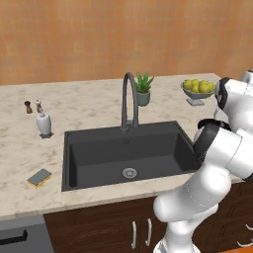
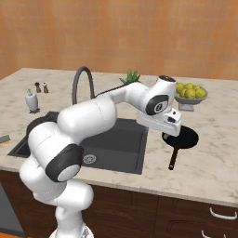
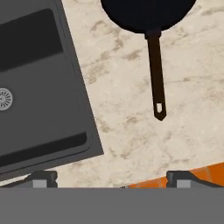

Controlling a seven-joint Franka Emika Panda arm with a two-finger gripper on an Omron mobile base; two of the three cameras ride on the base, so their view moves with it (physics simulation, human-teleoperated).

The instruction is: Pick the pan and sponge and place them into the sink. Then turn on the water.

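The black pan (image 2: 182, 138) lies on the marble counter just right of the sink (image 2: 132, 148), with its thin handle (image 2: 173, 159) pointing toward the counter's front edge. My gripper (image 2: 172, 131) hovers over the pan's left side. In the hand view the jaws stand wide open with nothing between them, the fingertips (image 3: 44, 179) sit low, and the pan (image 3: 148, 12) and its handle (image 3: 156, 74) lie ahead. The sponge (image 1: 39, 177), grey-blue over yellow, rests on the counter left of the sink (image 1: 74, 148). No water runs from the faucet (image 1: 129, 101).
A potted plant (image 1: 144, 89) stands behind the faucet. A bowl of lemons (image 1: 198, 89) sits at the back right, beyond the pan. A white bottle (image 1: 44, 123) and two small shakers (image 1: 33, 106) stand at the back left.
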